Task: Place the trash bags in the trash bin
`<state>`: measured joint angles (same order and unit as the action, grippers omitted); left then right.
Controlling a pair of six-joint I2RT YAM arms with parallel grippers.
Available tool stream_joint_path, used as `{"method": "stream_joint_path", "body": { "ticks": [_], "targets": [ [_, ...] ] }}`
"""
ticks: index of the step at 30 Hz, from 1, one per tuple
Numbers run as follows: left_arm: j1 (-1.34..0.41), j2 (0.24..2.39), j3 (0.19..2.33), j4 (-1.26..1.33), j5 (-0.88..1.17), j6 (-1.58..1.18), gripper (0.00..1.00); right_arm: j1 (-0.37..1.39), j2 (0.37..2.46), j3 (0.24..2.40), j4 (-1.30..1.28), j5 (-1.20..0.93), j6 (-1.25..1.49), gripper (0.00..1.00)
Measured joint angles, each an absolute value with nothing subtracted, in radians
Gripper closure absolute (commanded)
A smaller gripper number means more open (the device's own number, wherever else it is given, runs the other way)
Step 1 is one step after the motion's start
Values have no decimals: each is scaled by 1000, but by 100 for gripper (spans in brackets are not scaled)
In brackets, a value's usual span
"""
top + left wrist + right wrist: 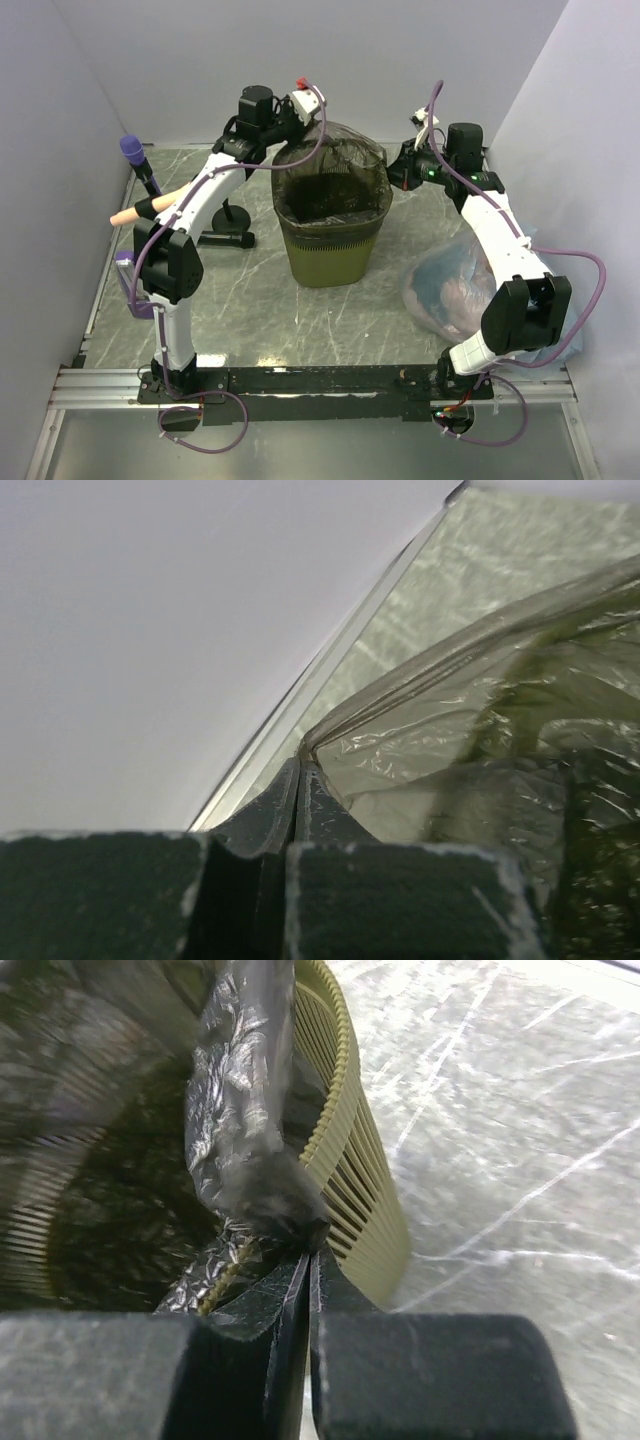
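The olive-green slatted trash bin (330, 258) stands upright mid-table. The dark translucent trash bag (332, 160) is stretched over its mouth and hangs down inside it. My left gripper (283, 135) is shut on the bag's edge at the bin's far left; in the left wrist view the closed tips (302, 767) pinch the taut film (470, 720). My right gripper (397, 168) is shut on the bag at the bin's far right; in the right wrist view the tips (312, 1250) clamp a bunched fold of bag (245, 1130) just outside the bin's wall (350, 1160).
A clear bluish bag with pinkish and blue contents (450, 285) lies right of the bin under the right arm. A purple-headed microphone on a black stand (145, 170) and its round base (228, 237) stand at the left. White walls enclose the table.
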<state>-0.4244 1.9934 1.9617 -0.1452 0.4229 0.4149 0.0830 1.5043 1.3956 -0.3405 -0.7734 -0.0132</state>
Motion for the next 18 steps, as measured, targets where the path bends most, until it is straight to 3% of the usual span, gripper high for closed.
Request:
{"method": "stream_joint_path", "body": {
  "ticks": [18],
  "targets": [
    [-463, 2010, 1942, -64, 508, 214, 99, 73, 1542, 1229, -262, -838, 191, 98]
  ]
}}
